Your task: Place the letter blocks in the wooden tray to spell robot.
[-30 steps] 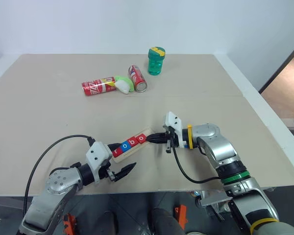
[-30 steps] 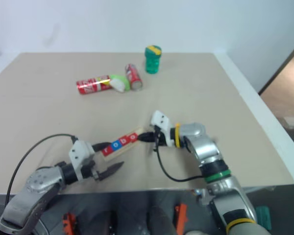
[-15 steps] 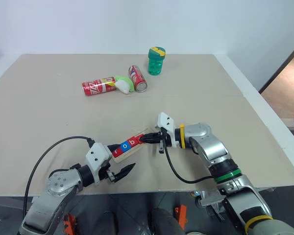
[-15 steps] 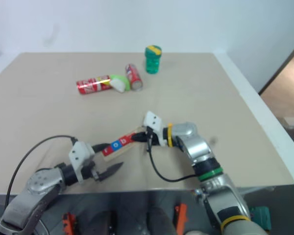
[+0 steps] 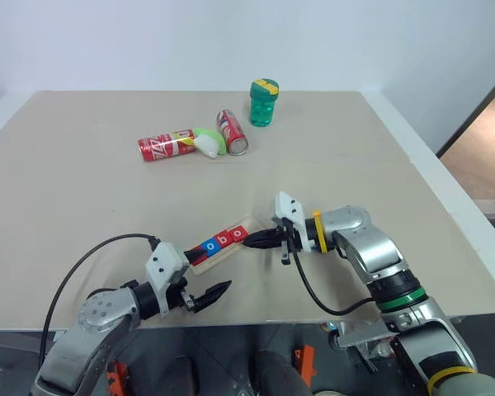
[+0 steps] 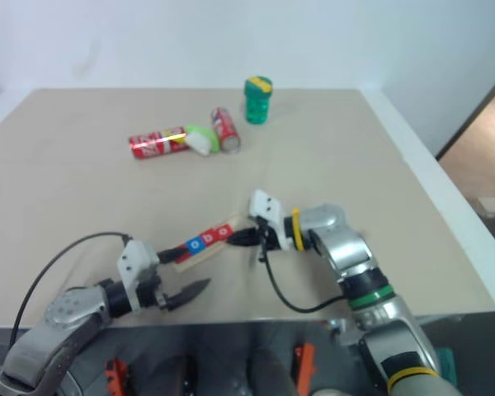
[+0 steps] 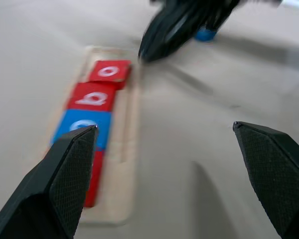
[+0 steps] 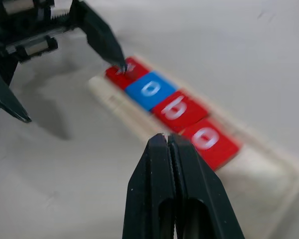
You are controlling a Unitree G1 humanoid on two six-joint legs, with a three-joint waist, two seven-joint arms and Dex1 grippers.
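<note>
The wooden tray lies slanted near the table's front, its right end bare. Several letter blocks sit in its groove in a row: red r, blue o, red b, red o. My right gripper is shut and empty. Its tip rests just off the red o at the tray's right end. My left gripper is open at the tray's left end, with one fingertip by the r. A small blue thing lies under the right wrist, its face hidden.
Two red soda cans lie at the back with a green-and-white object between them. A green bottle stands behind them. A black cable loops beneath the right arm. The table's front edge runs just in front of the left gripper.
The right gripper pushed in against the tray's right end, then drew back slightly to the right. The left gripper stayed by the tray's left end. The blocks keep their order.
</note>
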